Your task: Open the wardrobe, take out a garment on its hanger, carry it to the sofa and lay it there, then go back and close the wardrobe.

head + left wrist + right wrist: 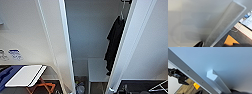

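Observation:
The wardrobe (92, 32) stands right in front of me with both white doors swung open, the left door (53, 37) and the right door (135, 42). Inside, at the right, the black garment (113, 42) hangs from its thin hanger (122, 11), whose hook reaches up toward the rail. In the left wrist view a door edge (224, 25) runs close by, with a dark tip of my arm beside it. A small white handle (216, 78) sticking out of a flat door face shows large in the right wrist view, with a dark part of my arm at its end.
A white shelf block (97, 70) sits low inside the wardrobe. To the left stands a white board (23, 75) on an orange folding frame (42, 87), with something blue (6, 73) beside it. Dark floor lies below, with a white wire rack (160, 86) at the right.

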Motion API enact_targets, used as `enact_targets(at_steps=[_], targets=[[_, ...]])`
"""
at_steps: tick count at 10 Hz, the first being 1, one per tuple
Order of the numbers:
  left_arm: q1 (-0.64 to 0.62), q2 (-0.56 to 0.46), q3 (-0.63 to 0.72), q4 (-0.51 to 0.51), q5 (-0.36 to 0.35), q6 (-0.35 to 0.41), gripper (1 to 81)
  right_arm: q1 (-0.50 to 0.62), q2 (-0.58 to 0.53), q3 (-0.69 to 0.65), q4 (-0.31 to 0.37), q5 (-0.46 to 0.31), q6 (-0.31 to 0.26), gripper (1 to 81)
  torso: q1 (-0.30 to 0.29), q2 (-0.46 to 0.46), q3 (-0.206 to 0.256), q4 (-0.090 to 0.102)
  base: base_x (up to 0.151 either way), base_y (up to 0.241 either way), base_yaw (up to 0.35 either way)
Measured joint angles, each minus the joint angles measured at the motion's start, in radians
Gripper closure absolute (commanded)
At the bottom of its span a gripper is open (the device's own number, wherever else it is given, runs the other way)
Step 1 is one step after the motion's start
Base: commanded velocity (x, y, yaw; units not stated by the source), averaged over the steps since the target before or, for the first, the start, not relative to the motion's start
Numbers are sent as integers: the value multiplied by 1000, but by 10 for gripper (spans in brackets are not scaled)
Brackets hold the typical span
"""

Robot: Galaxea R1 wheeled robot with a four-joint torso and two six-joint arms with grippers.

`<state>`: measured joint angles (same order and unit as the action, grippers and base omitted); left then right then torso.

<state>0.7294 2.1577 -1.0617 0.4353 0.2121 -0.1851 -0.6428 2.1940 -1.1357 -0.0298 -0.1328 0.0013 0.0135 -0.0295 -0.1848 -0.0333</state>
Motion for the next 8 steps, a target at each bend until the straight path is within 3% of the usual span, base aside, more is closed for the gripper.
enact_targets(at_steps=[8], targets=[[59, -76, 36, 44, -71, 7, 10, -50, -52, 26, -1, 67, -6, 10, 0, 0, 4, 0, 0, 0, 0]])
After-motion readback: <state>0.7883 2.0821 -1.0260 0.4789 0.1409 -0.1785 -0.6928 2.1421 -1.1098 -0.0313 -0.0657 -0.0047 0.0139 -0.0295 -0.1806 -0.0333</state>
